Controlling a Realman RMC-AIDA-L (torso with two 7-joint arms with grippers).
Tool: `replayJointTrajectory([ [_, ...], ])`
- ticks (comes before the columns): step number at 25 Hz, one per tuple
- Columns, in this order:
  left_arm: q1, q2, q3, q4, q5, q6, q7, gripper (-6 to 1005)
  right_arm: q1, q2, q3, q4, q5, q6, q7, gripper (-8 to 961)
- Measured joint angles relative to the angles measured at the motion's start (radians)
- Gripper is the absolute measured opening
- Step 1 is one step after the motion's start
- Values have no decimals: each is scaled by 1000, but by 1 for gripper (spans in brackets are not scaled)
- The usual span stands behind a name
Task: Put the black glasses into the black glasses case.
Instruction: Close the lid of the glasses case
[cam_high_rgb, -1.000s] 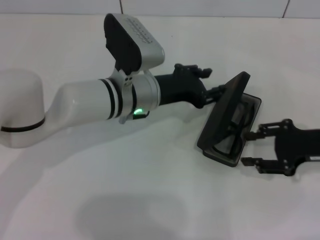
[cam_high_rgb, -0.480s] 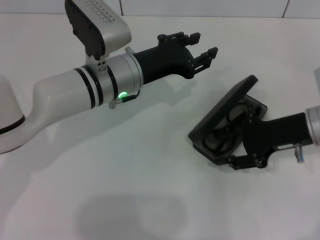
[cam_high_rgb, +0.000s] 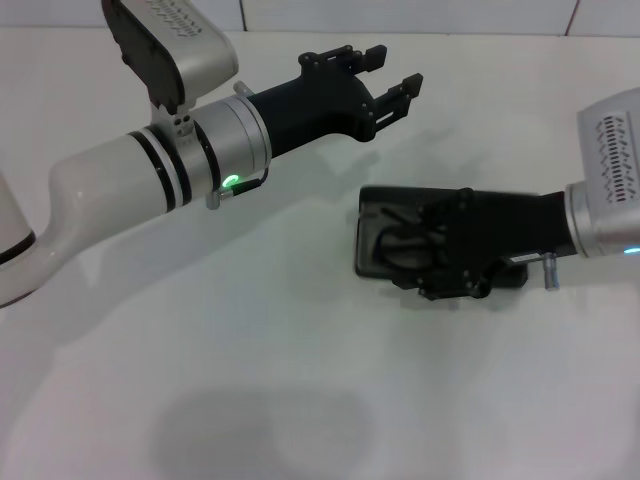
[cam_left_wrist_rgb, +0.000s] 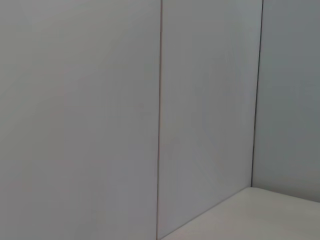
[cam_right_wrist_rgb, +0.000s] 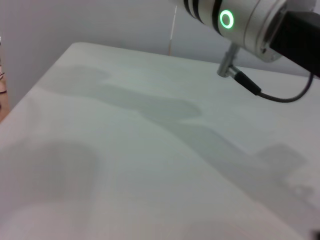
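The lid of the black glasses case (cam_high_rgb: 385, 240), which stood propped open half a second ago with the black glasses showing on the lining, is still open — the case lies with its lining showing on the white table (cam_high_rgb: 300, 380). The right gripper (cam_high_rgb: 445, 262) has swung in from the side and sits directly on top of the case, its dark fingers spread over the open case; whether they are apart or pressed together I cannot tell, since black lies on black there. The glasses are still partly visible in the open case, partly beneath this gripper. The left gripper (cam_high_rgb: 385, 78) is lifted well away from the case, up and toward the far side of the table, its fingers apart and holding nothing; it has drawn further off than a moment ago. Its wrist camera shows only wall panels, and the right wrist camera shows bare table and the left arm's green-lit ring (cam_right_wrist_rgb: 226, 19). The task is not done yet — what remains is for the lid to be closed.
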Motion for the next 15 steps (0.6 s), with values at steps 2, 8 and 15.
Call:
replayJointTrajectory([
  [2,0,1,0,0,2,1,-2,548,-3,-2,-10,-10,10,-20,1,540],
  [8,-3,4,-1,-12,10,2,-7,547,-121,-12,114,-157,19,-267,6,539],
  [15,-14,4,8,-15,45,-4,-32,547,-311,-40,252,-264,6,-388,-27,546],
])
